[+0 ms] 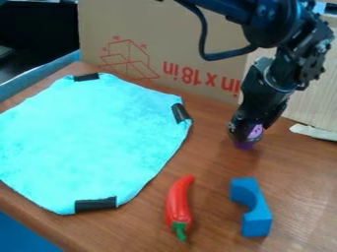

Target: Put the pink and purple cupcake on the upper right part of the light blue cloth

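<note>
1. Black two-finger gripper [246,137]: suspended from the black robot arm [280,59], which enters at the upper right of the view. The claw points downward, slightly tilted, and is pinching a small purple object.
2. Small purple object [244,145]: located between the fingers, its lighter, marked part visible at their side and its darker end protruding below them. Whether that end touches the table cannot be told.
3. Blue arch-shaped block [262,221]: lying on the table below the gripper in the view, its concave side facing the pepper.
4. Red toy chili pepper with a green stem [178,202]: lying between the cloth and the block, apart from both, its stem end toward the lower edge of the view.
5. Bright turquoise cloth [92,138]: spread flat at the left, with strips of black tape [95,204] at its top, right and lower edges.
6. Brown wood-grain table [211,172]: the surface supporting the cloth, pepper and block.
7. Background: a brown cardboard box [164,44] with red printing stands behind the cloth; a pale wood-grained panel [306,101] stands at the right, with a whitish strip [315,132] at its foot.
</note>
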